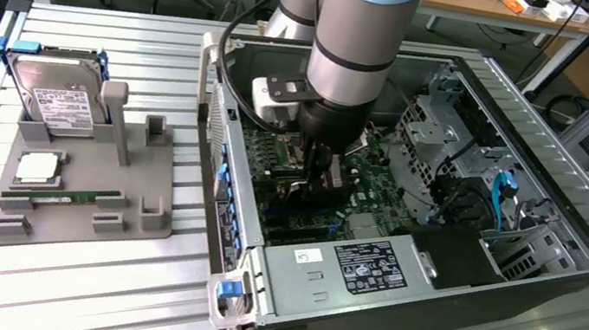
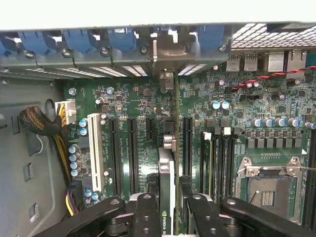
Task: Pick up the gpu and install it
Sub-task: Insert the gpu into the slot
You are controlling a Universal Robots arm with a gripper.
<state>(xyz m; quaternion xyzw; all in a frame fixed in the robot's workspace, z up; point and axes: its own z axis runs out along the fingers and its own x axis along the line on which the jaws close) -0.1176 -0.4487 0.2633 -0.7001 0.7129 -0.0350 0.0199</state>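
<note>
We see the gpu (image 2: 170, 163) standing on edge over the green motherboard (image 2: 143, 106) inside the open computer case (image 1: 257, 256), its bracket end toward the blue-clipped rear slots (whether it is fully seated we cannot tell). The gripper (image 2: 170, 207) is clamped on its upper edge. Outside, a hard drive (image 1: 61, 104) leans in the gray holder (image 1: 88, 213).

GPU (image 2: 169, 182) standing on edge over the motherboard slots.
The thin dark card is standing upright and edge-on inside the open case, its silver bracket end reaching the rear slot openings; in the exterior view it (image 1: 327, 180) is sitting low, deep inside the case.
</note>
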